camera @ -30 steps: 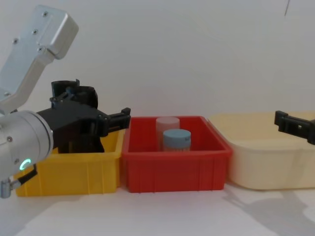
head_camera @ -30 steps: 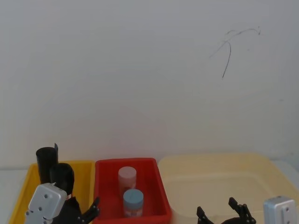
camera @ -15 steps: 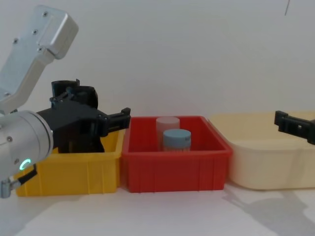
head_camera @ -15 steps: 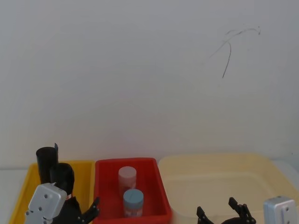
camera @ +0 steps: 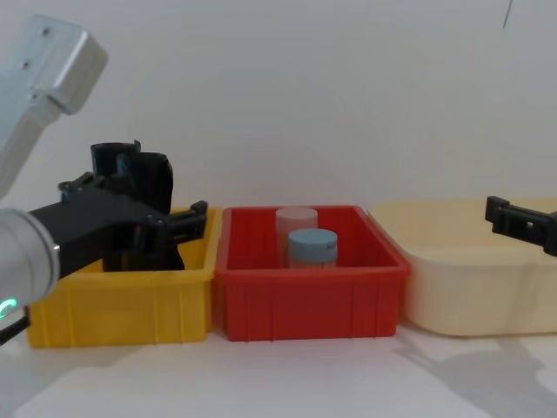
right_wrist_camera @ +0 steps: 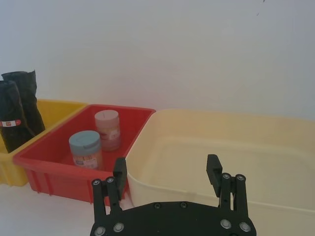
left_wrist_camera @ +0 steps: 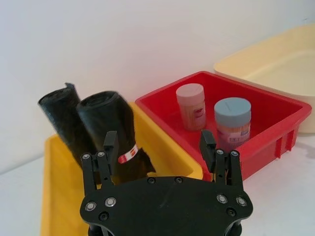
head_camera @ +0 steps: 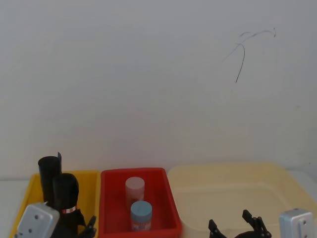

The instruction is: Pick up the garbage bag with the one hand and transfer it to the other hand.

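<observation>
Far right sits the cream bin (camera: pixel 470 287), with the red bin (camera: pixel 305 305) in the middle and the yellow bin (camera: pixel 122 300) at left. The left gripper (left_wrist_camera: pixel 158 142) is at the yellow bin's front with its fingers spread wide and nothing clamped. The right gripper (right_wrist_camera: pixel 166 167) hangs low before the cream bin, fingers apart and empty. The garbage bag (head_camera: pixel 66 196) stands upright in the yellow bin, just beyond the left gripper's fingers, label band showing. A slimmer black roll (head_camera: pixel 48 173) stands just beside it, farther back. Two jars stand in the red bin, the pink-lidded jar (head_camera: pixel 134 191) behind the blue-lidded jar (head_camera: pixel 141 214).
</observation>
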